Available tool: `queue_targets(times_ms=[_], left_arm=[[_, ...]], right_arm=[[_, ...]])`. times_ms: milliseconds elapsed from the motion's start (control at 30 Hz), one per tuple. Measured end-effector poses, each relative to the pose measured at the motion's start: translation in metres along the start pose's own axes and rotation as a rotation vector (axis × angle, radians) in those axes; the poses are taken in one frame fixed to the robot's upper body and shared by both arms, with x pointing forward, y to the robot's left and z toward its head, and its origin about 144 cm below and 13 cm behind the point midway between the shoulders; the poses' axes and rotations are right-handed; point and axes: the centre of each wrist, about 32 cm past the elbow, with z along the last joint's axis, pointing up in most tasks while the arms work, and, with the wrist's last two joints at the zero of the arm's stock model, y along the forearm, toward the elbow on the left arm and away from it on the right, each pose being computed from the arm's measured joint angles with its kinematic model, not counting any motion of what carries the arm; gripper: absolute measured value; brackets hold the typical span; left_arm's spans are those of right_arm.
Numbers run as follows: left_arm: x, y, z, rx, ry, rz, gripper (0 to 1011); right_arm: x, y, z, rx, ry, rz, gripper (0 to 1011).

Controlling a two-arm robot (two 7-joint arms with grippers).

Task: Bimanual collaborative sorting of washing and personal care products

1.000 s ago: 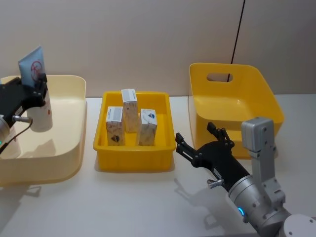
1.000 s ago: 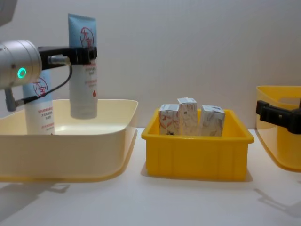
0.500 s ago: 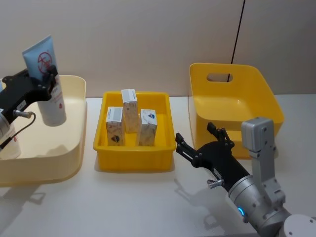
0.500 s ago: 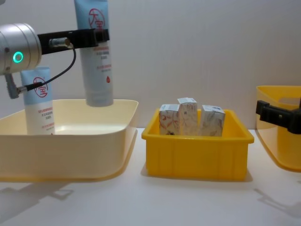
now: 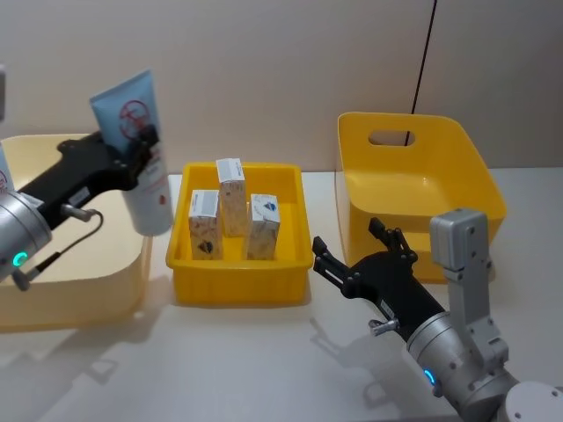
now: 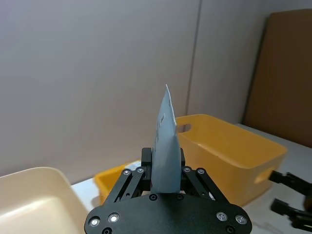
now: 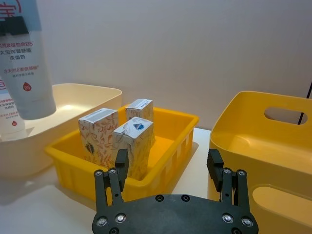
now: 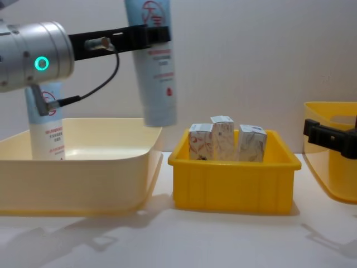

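Pale worktop: left pincer grasps a squeeze tube aloft, at 9 o'clock of the yellow tray holding three cartons; right pincer released, at 4 o'clock.

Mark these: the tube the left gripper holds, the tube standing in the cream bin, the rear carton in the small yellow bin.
held tube (image 8: 160,84), chest view, printed white body.
standing tube (image 8: 47,137), chest view, lower white body.
rear carton (image 5: 232,200), head view, front face.
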Motion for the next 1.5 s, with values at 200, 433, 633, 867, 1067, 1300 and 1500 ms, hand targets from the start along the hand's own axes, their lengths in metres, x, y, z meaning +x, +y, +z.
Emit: queue_targets(times_ms=[200,433,633,867,1067,1300,1500], left_arm=[[-0.009,-0.006,-0.004,0.0,0.03,-0.076,259],[-0.021,-0.013,-0.009,0.002,0.057,-0.145,259],[-0.027,-0.016,-0.013,0.003,0.068,-0.176,259],[-0.03,-0.018,-0.014,0.002,0.074,-0.194,259],[-0.032,-0.02,-0.016,0.002,0.078,-0.205,259],[-0.034,-0.02,-0.016,0.001,0.08,-0.212,259],[-0.034,-0.021,-0.017,0.001,0.081,-0.216,259]], right_arm=[[0.0,0.0,0.0,0.0,0.0,0.0,1001],[0.0,0.0,0.0,0.0,0.0,0.0,1001],[0.0,0.0,0.0,0.0,0.0,0.0,1001],[0.001,0.0,0.0,0.002,0.003,0.013,1001],[0.004,0.0,0.003,0.011,0.009,0.056,1001],[0.006,0.001,0.009,0.026,0.017,0.13,1001],[0.007,0.003,0.02,0.04,0.031,0.222,1001]])
